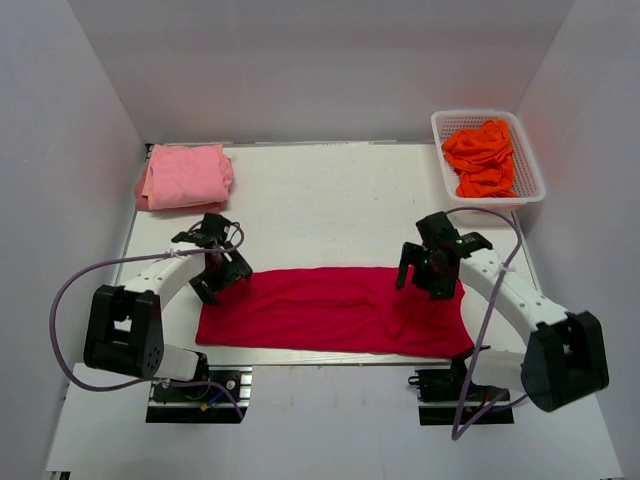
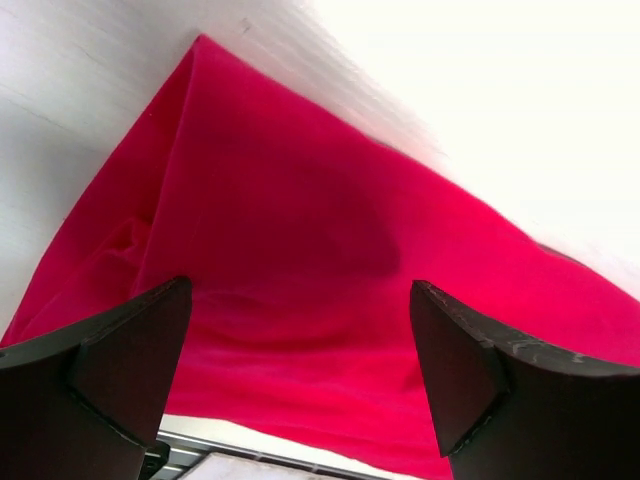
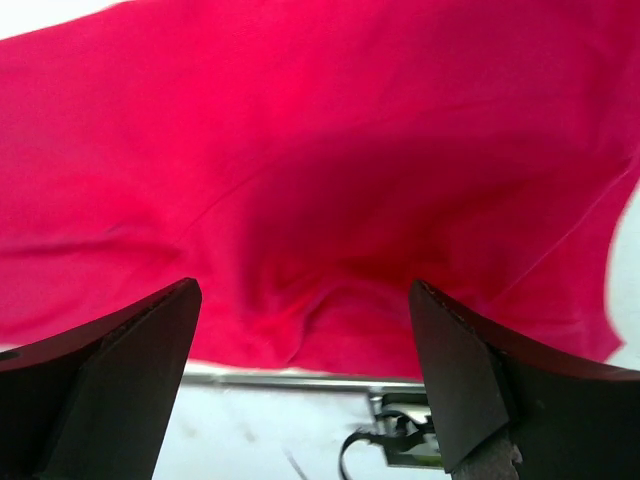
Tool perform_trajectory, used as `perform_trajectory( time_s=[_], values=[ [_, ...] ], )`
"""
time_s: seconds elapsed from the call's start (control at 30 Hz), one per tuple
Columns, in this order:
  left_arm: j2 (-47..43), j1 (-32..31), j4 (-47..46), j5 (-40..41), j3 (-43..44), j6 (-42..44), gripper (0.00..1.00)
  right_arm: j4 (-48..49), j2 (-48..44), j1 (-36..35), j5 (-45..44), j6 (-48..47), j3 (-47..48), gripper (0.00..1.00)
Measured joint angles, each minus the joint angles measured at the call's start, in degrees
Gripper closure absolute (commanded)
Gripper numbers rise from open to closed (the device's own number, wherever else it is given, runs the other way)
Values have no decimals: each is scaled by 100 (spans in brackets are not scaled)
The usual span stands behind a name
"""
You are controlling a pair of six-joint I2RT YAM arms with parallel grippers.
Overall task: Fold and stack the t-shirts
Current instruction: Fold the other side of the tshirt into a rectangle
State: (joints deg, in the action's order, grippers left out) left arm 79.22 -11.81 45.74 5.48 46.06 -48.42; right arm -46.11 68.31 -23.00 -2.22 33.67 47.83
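Note:
A crimson-red t-shirt [image 1: 335, 310] lies folded into a long band across the table's near edge. It fills the left wrist view [image 2: 300, 250] and the right wrist view [image 3: 300, 170]. My left gripper [image 1: 222, 277] hovers open over its far left corner, holding nothing. My right gripper [image 1: 428, 276] hovers open over its far right part, holding nothing. A folded light pink t-shirt [image 1: 185, 177] lies at the far left corner. Crumpled orange t-shirts [image 1: 482, 157] lie in a white basket [image 1: 532, 178] at the far right.
White walls close in the table [image 1: 330, 200] on the left, back and right. The table's metal front edge [image 3: 300, 378] runs just beyond the red shirt's near hem. Light purple cables loop from both arms near the bases.

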Motion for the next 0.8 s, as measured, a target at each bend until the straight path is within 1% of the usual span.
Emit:
perform_trajectory(
  time_s=[0.13,0.23,0.37,0.43,0.53,0.67,0.73,0.8],
  values=[
    [205,0,-103,33,-109,46,0,17,514,0,-365,-66,4,10],
    [372,2,-186,61,-190,70,0,127,560,0,-413,-199,-68,10],
    [382,35,-210,48,-210,103,0,90,468,-42,-396,-280,-356,10],
    [393,42,-212,42,-208,103,0,-116,302,-61,-341,-260,-479,10],
    [433,42,-203,44,-188,103,0,-702,-319,-94,-15,-184,-651,10],
    [531,42,-127,52,-107,103,0,-1644,-1132,-192,332,-61,-483,10],
    [573,42,-98,52,-70,103,0,-2011,-1224,-212,256,-66,-197,10],
    [605,42,-74,57,-46,103,0,-2120,-1137,-214,157,-81,44,10]
  ],
)
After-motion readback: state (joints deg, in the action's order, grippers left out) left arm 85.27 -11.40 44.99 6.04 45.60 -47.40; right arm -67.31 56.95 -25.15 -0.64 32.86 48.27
